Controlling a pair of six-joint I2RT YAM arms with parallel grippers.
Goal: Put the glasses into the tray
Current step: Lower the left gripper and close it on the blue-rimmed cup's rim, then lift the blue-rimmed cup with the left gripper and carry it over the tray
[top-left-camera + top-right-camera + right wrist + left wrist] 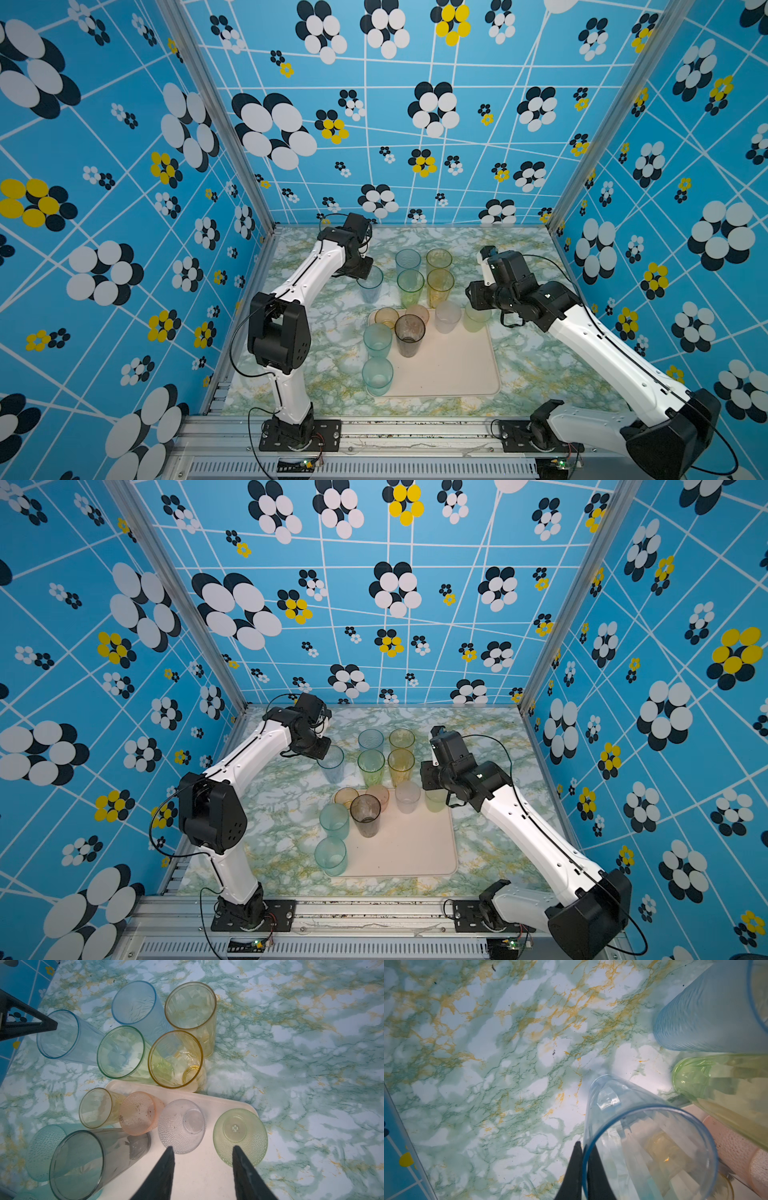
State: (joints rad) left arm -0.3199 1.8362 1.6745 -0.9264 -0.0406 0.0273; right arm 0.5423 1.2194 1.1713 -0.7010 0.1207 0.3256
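My left gripper (585, 1147) is shut on the rim of a tall pale blue glass (371, 284) (332, 766), one finger inside the rim and one outside. That glass is on the marble table, left of the other glasses and behind the tray (457, 374). Whether its base is off the table I cannot tell. My right gripper (203, 1148) hangs open and holds nothing, over the tray's far right part, near a short clear glass (180, 1126) and a short green glass (240, 1136). Several more glasses stand on the tray, among them a tall grey one (409, 334).
Behind the tray, four tall glasses stand in a tight block: blue (408, 262), amber (439, 259), green (410, 286), amber (440, 286). Two teal glasses (377, 340) line the tray's left edge. Patterned blue walls (124, 249) enclose the table on three sides.
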